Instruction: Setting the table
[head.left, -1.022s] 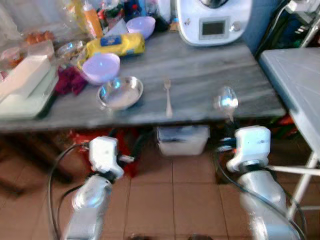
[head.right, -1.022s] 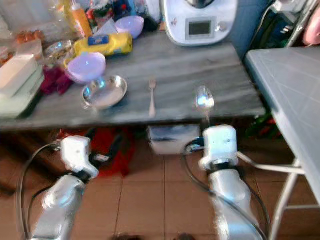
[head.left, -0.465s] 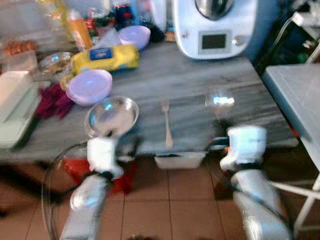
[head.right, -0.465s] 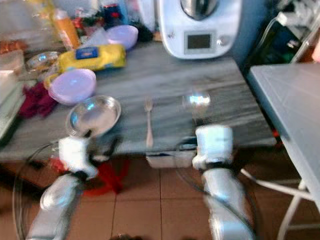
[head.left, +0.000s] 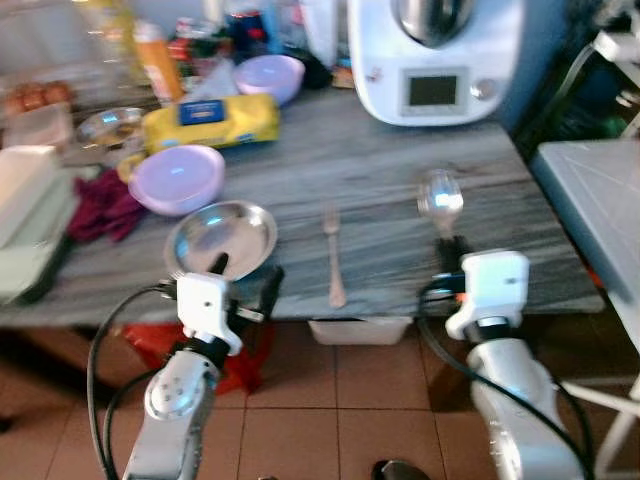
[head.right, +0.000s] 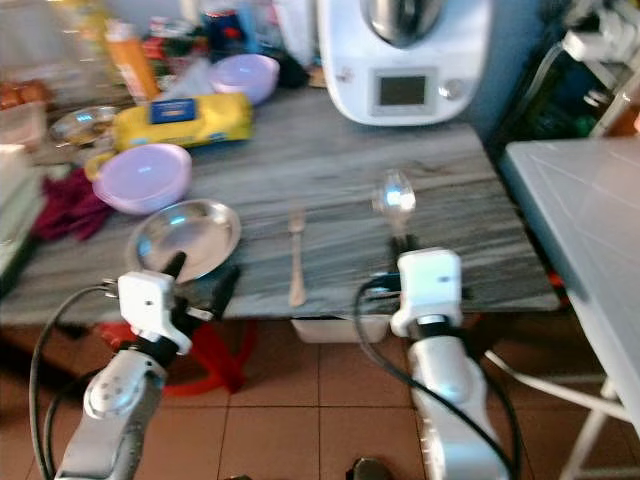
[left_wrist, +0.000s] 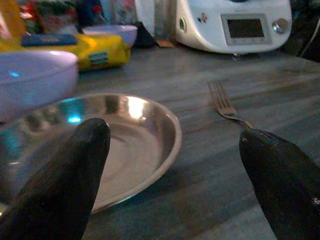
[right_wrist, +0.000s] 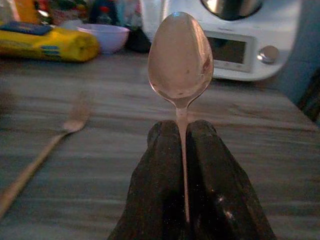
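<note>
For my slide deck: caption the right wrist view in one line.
Right gripper shut on a spoon, bowl up, above the grey table, a fork lying alongside.

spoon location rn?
The spoon is clamped upright in the right gripper, over the right part of the grey table, to the right of the fork and in front of the white kitchen machine.

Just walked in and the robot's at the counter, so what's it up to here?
It is setting the table. Its right end effector is shut on a spoon, holding it over the grey table, right of a fork lying there. The left end effector is open at the near edge by a steel plate.
</note>
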